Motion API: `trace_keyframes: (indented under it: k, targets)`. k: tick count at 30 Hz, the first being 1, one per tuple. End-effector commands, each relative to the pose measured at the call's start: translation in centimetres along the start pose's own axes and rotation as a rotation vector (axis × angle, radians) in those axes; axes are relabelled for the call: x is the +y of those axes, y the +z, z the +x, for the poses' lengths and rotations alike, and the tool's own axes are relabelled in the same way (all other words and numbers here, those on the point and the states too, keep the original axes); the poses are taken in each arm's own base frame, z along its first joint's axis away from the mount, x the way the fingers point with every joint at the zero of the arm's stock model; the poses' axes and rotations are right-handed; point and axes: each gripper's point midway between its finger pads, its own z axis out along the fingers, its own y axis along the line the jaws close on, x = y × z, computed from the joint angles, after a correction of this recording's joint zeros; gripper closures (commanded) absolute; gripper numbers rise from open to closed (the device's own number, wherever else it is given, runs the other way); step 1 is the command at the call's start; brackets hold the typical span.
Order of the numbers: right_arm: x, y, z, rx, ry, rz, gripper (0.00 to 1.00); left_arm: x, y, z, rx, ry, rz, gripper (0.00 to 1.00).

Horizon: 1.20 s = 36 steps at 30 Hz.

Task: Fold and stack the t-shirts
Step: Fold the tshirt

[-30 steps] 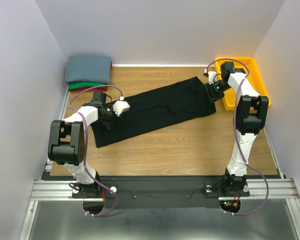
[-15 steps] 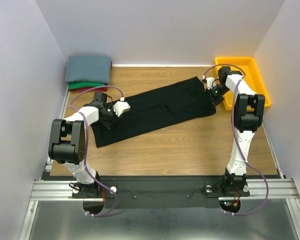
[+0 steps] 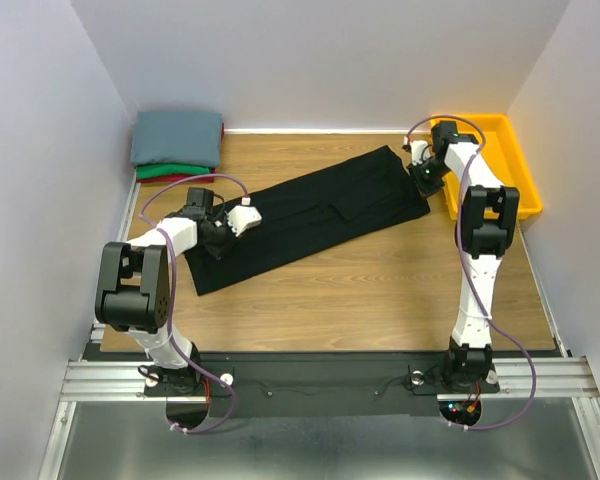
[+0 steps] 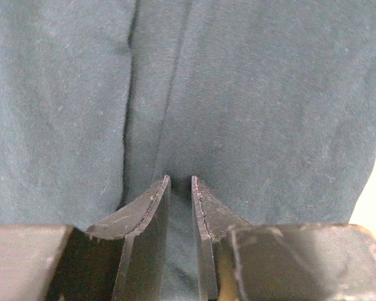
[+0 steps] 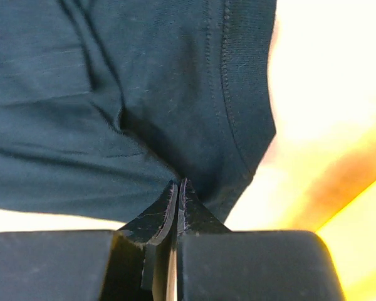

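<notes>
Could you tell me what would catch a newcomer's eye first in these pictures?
The long black cloth t-shirt stretched diagonally across the wooden table, its near-left end pinched by the left gripper and its far-right end by the right gripper. Next, the bright yellow plastic bin at far right.

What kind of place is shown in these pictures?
Probably a robot test cell: plain grey walls enclose a wooden tabletop, and two white-and-black arms mounted on a metal rail hold a black cloth t-shirt.

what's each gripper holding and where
Both hold the black t-shirt: right gripper pinches its stitched edge at the right end, left gripper a fold near the left end.
</notes>
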Motion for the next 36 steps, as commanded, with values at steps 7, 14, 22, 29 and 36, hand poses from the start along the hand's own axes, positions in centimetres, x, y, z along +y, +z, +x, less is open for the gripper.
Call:
trace_keyframes:
  k: [7,14,22,29,36]
  targets:
    - [-4.0,3.6,-6.7,-0.091,-0.049,0.308,0.99,-9.1,-1.2,-0.3,-0.008,0.124,0.223,0.69]
    - [-5.3,3.1,-12.0,-0.247,-0.038,0.448,0.85,-6.8,-3.9,-7.5,-0.186,0.044,0.111,0.64]
    - [-1.4,-3.9,-13.5,-0.372,0.013,0.361,0.42,0.7,-1.5,-11.0,-0.18,0.044,-0.066,0.64]
    - [2.1,-8.8,-12.9,-0.44,0.05,0.257,0.41,2.1,2.3,-9.0,-0.072,0.079,-0.052,0.73]
    - [5.1,-7.8,-10.1,-0.37,0.09,0.118,0.39,0.0,3.7,-4.3,0.058,0.082,-0.012,0.74]
